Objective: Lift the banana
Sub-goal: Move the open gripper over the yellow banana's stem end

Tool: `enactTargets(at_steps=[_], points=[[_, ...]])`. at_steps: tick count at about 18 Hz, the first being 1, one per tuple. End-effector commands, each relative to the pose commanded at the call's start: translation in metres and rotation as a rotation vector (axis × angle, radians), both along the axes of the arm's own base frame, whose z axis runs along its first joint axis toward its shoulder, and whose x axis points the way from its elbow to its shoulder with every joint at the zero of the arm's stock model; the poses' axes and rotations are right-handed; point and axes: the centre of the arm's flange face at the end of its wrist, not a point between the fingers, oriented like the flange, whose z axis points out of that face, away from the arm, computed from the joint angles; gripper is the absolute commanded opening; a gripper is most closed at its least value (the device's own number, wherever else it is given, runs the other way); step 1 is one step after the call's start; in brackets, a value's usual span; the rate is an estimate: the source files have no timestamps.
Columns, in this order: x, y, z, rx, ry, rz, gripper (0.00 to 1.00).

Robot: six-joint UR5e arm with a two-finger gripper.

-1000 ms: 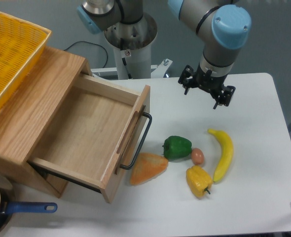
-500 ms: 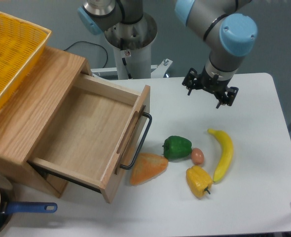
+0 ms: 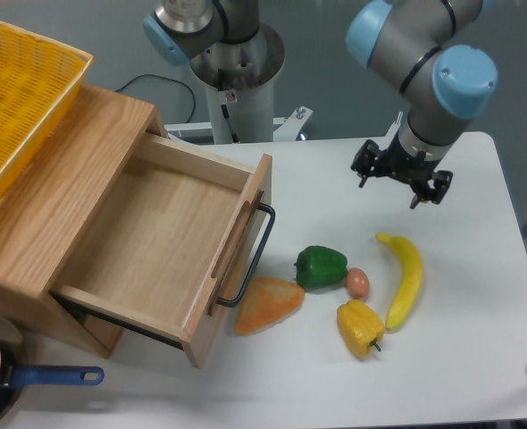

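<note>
Since a second ago the gripper (image 3: 400, 181) has shifted to the right across the table (image 3: 478, 349) and now hangs above the banana's upper tip, apart from it, fingers spread and holding nothing. The banana (image 3: 405, 279) lies flat at the right end of the food cluster, unmoved, its curve bowing toward the table's right edge. Just left of its lower end sits a yellow pepper (image 3: 359, 328), with a small brown egg (image 3: 358, 282) above that and a green pepper (image 3: 321, 266) touching the egg's left side. An orange wedge (image 3: 268, 304) lies near the open drawer's (image 3: 147, 241) black handle (image 3: 250, 259). A yellow basket (image 3: 22, 98) rests on top of the wooden cabinet (image 3: 76, 152).
</note>
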Motion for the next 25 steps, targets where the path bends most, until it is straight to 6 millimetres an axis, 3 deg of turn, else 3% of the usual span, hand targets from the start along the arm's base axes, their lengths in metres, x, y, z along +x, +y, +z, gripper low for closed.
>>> enactTargets(at_steps=[11, 25], points=[[-0.037, 0.017, -0.035, 0.036, 0.113, 0.072, 1.0], [-0.052, 0.025, -0.066, 0.036, 0.11, 0.063, 1.0]])
